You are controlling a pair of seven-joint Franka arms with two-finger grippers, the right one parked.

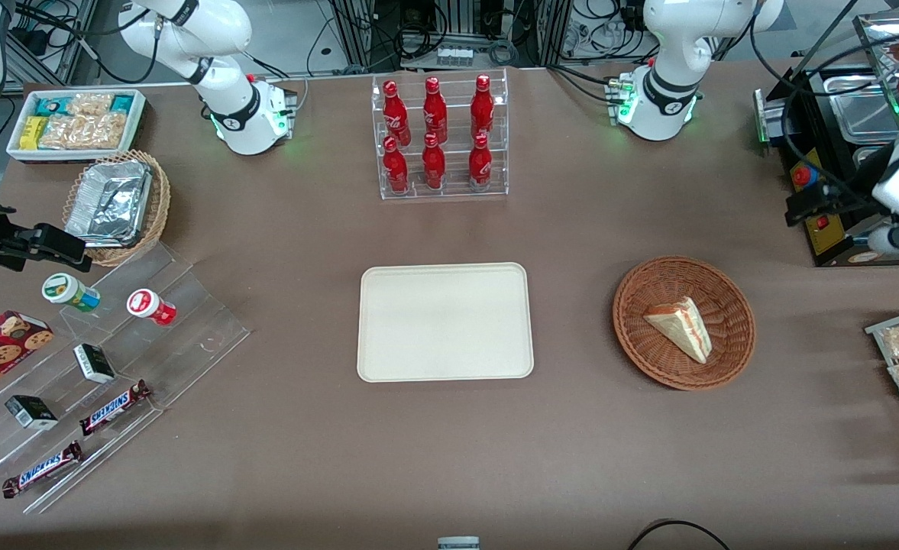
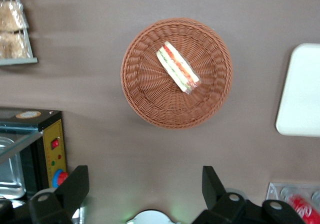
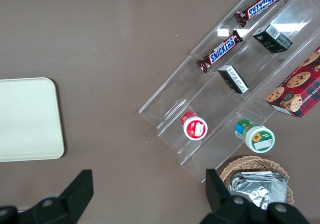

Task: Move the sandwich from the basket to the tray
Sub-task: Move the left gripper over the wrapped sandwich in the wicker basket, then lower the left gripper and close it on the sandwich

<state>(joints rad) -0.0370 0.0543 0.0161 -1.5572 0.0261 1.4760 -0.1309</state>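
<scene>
The working arm's black two-finger gripper (image 2: 145, 191) hangs high over bare table with fingers spread wide, holding nothing. The pale triangular bread wedge sandwich (image 2: 178, 68) lies inside the round reddish-brown wicker basket (image 2: 145, 99), at about eight o'clock from the gripper, its long axis running eleven to five. The flat cream rectangular tray (image 1: 444, 321) waits empty beside the basket.

The sandwich (image 1: 680, 327) lay in the basket (image 1: 640, 340) on the counter (image 1: 449, 451), toward the working arm's end. The bare tray (image 1: 444, 321) sat beside it, well apart. The end effector (image 1: 819, 210) hung above the counter's edge, farther from the camera than the basket.
</scene>
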